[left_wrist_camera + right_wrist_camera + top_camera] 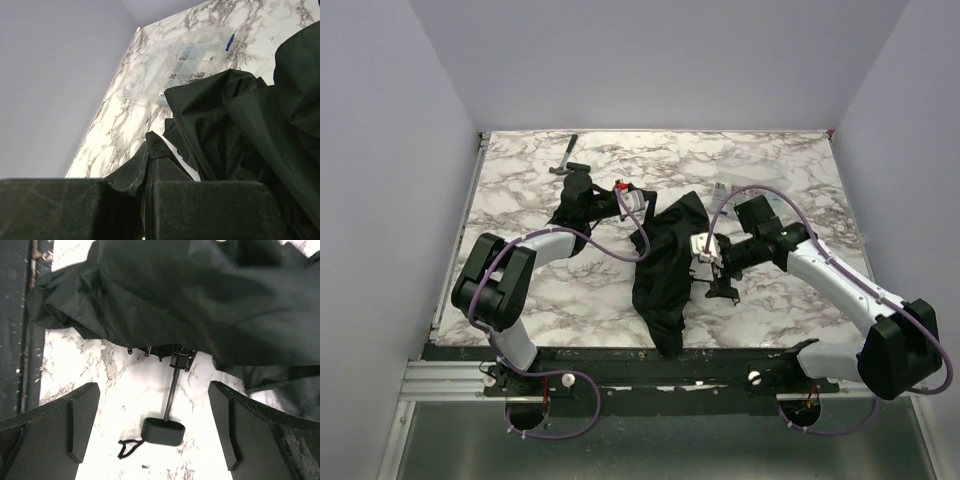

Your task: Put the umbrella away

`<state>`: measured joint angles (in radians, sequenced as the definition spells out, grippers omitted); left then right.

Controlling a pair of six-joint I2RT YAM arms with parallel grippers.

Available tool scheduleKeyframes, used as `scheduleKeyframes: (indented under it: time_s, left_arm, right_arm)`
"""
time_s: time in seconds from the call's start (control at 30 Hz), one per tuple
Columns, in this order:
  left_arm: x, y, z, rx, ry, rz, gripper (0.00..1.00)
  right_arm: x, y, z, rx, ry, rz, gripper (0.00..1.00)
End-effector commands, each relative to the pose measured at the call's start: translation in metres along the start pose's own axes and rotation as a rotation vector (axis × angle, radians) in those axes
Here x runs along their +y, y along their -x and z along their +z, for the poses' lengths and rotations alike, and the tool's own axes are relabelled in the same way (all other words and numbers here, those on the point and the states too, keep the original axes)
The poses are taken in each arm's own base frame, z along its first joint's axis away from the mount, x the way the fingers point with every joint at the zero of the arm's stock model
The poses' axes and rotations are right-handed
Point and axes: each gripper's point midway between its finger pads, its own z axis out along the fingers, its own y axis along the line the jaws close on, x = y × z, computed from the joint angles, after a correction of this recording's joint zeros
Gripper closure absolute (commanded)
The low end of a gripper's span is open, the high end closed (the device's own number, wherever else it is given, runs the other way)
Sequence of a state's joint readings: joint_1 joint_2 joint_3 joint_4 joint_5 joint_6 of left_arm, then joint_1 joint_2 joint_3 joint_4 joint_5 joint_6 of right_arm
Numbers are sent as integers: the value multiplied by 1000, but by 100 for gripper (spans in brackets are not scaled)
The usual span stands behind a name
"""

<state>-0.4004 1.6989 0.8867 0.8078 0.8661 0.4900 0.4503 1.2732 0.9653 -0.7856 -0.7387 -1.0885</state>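
Black umbrella (665,265) lies crumpled in the middle; left gripper (146,205) is pinched tight on its fabric, right gripper (152,395) gapes wide either side of the handle (162,431), not touching.

Left arm (535,248) and right arm (832,276) built of white links, bulky black joint housings (495,282), purple cable (748,190) looped along each, silver wrist block (705,247), matte black jaws, white knob (754,377) fitted at each base.
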Motion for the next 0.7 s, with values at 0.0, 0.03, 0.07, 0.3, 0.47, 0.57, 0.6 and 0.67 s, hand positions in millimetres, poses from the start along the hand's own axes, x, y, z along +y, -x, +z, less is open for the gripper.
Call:
scheduleKeyframes:
  time_s: [0.0,0.03,0.07,0.3,0.47,0.57,0.6,0.67]
  left_arm:
    - [7,-9,2,39,-3,32,100]
    - [7,-10,1,44,-2,36,100]
    - [6,-10,1,48,-2,36,100]
    - [5,-13,-2,62,6,44,100]
    - [3,-14,-3,61,5,42,100]
    - [2,-14,-3,59,5,41,100]
    - [2,-14,-3,56,4,42,100]
    - [2,-14,-2,54,3,40,100]
  right_arm:
    - [-27,-25,27,-7,-113,-122,3]
    - [-30,-28,32,-12,-130,-125,5]
    - [-34,-32,38,-8,-147,-128,9]
    - [-41,-45,72,34,-251,-191,17]
    - [-41,-49,82,46,-269,-208,25]
    - [-43,-58,87,75,-269,-192,35]
    - [-42,-62,89,85,-262,-185,38]
    - [-41,-67,93,100,-248,-172,44]
